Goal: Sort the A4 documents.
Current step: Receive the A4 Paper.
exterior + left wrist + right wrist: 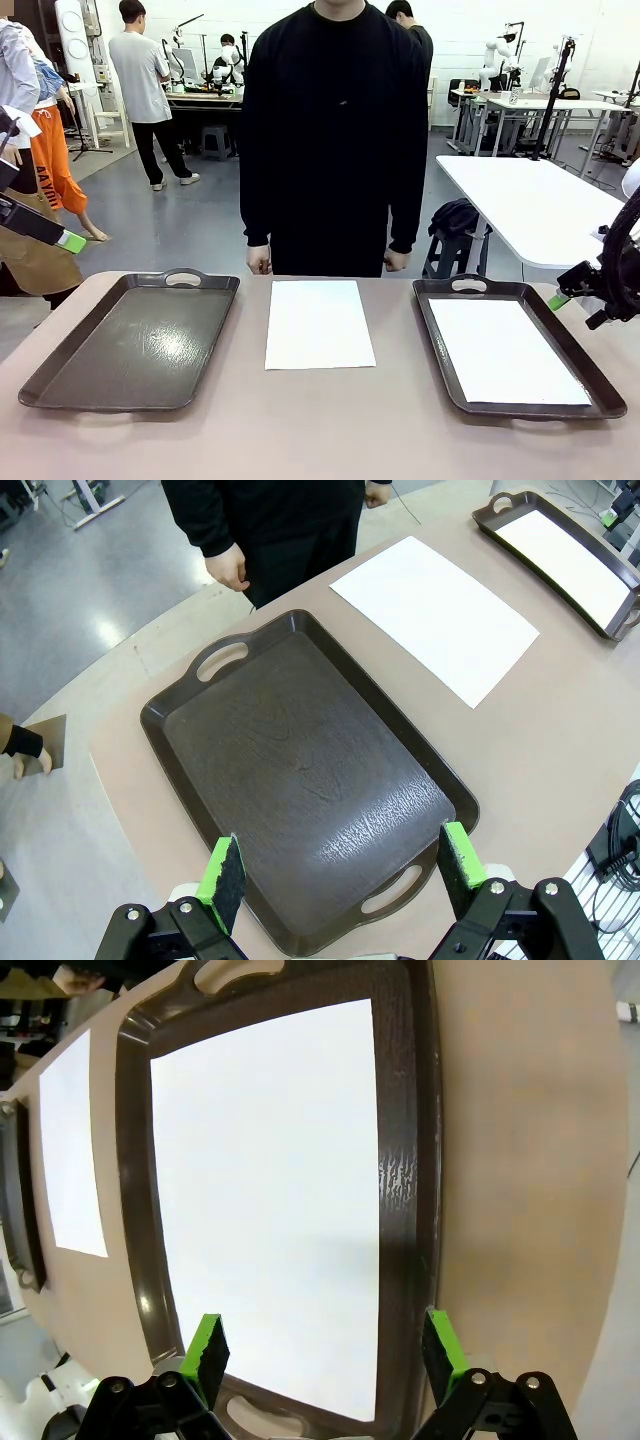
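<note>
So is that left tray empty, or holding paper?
Empty. The left tray shows only its bare dark floor; one sheet lies on the table beside it, a second sheet in the right tray.

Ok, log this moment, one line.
left gripper: open, facing left tray | right gripper: open, facing sheet in right tray | second sheet: table, between trays

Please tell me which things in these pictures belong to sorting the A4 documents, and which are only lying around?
Belong to the job:
left tray
right tray
A4 sheet lying between the trays
A4 sheet inside the right tray

Only lying around:
white table behind, on the right
dark bundle beside it
</note>
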`<action>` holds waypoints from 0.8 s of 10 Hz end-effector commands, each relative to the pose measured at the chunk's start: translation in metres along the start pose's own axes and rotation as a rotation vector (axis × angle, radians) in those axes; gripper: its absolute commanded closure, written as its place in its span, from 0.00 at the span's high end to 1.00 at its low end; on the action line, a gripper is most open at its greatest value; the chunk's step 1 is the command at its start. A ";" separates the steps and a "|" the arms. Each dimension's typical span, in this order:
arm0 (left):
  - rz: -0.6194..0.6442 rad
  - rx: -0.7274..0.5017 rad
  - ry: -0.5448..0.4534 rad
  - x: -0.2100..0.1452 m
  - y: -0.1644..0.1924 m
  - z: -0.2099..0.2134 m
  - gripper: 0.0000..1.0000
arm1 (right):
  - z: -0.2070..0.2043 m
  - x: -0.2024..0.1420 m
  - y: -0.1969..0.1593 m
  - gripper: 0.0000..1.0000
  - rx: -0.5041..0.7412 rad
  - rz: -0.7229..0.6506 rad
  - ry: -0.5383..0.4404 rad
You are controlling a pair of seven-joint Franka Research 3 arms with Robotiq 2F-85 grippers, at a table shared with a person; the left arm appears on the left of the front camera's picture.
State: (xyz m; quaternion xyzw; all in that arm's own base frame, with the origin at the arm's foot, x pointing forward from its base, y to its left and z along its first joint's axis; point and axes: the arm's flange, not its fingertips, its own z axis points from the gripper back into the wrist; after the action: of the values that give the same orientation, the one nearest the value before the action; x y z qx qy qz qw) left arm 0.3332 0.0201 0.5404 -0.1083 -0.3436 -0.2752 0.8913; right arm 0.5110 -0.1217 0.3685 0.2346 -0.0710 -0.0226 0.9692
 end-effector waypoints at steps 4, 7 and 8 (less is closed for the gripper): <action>-0.002 -0.001 -0.003 -0.001 0.002 0.000 1.00 | 0.000 0.000 0.000 1.00 -0.001 0.005 -0.001; -0.002 -0.001 -0.003 -0.001 0.002 0.000 1.00 | 0.000 0.000 0.000 1.00 -0.001 0.005 -0.001; -0.002 -0.001 -0.003 -0.001 0.002 0.000 1.00 | 0.000 0.000 0.000 1.00 -0.001 0.005 -0.001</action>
State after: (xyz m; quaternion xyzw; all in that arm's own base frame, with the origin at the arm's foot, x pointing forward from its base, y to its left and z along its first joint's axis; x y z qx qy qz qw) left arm 0.3332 0.0201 0.5404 -0.1083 -0.3436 -0.2752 0.8913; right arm 0.5110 -0.1217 0.3685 0.2346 -0.0710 -0.0225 0.9692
